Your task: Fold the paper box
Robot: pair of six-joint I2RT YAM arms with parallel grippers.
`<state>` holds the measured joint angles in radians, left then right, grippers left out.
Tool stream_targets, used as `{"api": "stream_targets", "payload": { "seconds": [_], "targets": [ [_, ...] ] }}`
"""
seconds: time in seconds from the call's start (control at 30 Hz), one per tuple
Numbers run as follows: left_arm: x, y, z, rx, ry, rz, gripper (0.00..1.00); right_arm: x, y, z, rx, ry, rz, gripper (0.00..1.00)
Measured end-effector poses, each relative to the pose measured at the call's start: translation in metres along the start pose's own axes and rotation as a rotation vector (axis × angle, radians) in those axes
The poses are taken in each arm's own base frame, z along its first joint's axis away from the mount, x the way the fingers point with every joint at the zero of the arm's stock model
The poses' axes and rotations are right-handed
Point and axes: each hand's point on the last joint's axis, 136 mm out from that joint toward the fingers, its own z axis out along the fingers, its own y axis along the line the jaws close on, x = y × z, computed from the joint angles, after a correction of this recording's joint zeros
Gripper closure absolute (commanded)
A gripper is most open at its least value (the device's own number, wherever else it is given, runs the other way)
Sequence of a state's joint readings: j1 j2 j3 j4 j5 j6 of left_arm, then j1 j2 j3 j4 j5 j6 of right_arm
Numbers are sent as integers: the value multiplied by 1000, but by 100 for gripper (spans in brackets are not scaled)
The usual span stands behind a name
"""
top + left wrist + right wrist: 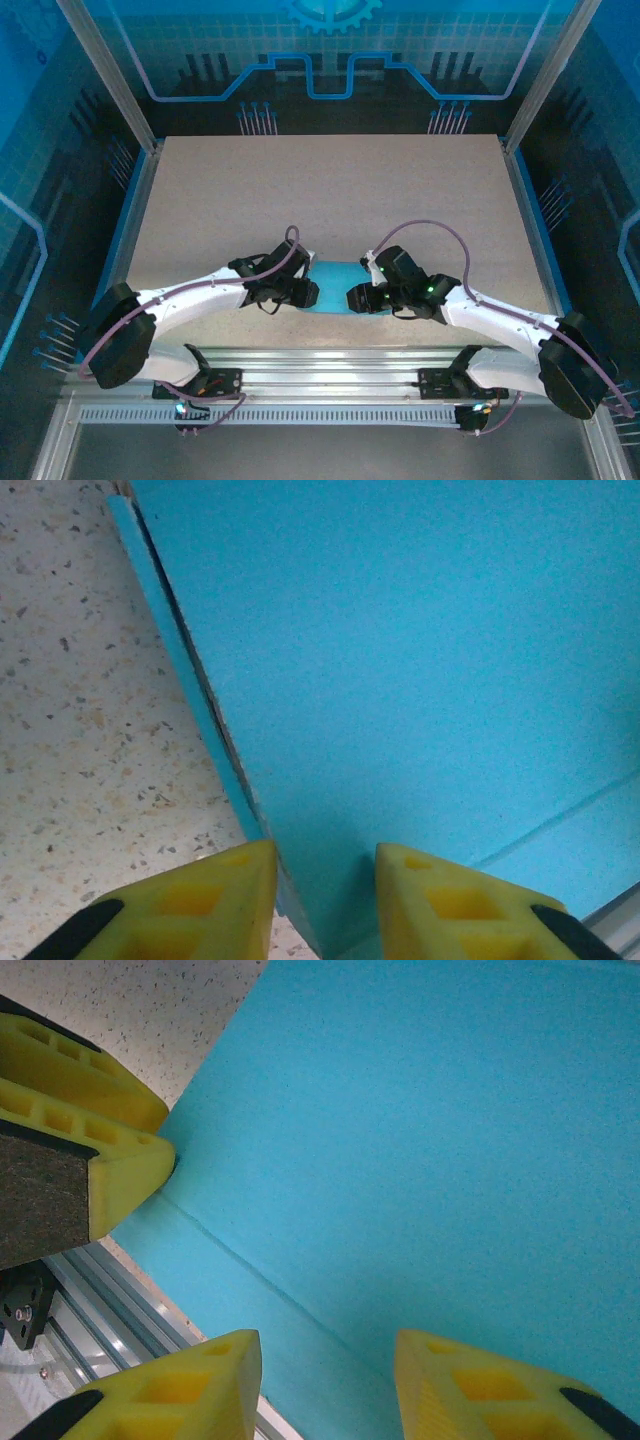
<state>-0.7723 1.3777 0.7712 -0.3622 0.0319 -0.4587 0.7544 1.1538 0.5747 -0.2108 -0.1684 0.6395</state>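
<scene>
Two arms meet low over the near side of the table (320,190). The paper box (336,284) lies flat between them, bright blue side up, just beyond the aluminium rail (330,365). On my overhead feed the left gripper (302,293) sits at the box's left end and the right gripper (358,298) at its right end.

On the left wrist feed the yellow fingers (200,905) stand apart. One is over the speckled tabletop and the other over the blue card, so the box's left edge runs into the gap between them. I read that claw as released, not pinching. A narrow blue strip (150,610) lies along that edge, and a crease (560,820) crosses the panel near the rail.

On the right wrist feed the fingers (500,1395) are also spread, with blue card showing between them, so that claw is released too. A finger (115,1165) of the left gripper touches the box's left end.

The box looks flat and closed from above, and I cannot tell what is inside.
</scene>
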Motion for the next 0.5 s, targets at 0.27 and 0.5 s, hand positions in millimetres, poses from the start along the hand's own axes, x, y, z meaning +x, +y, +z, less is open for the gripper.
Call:
{"api": "stream_targets", "payload": {
  "seconds": [0.27,0.5],
  "targets": [
    [1,-1,3,14,20,-29,79,9,-4,7,12,27,-2,59],
    [0,-3,6,33,27,-55,80,13,-7,10,21,34,4,60]
  ]
}}
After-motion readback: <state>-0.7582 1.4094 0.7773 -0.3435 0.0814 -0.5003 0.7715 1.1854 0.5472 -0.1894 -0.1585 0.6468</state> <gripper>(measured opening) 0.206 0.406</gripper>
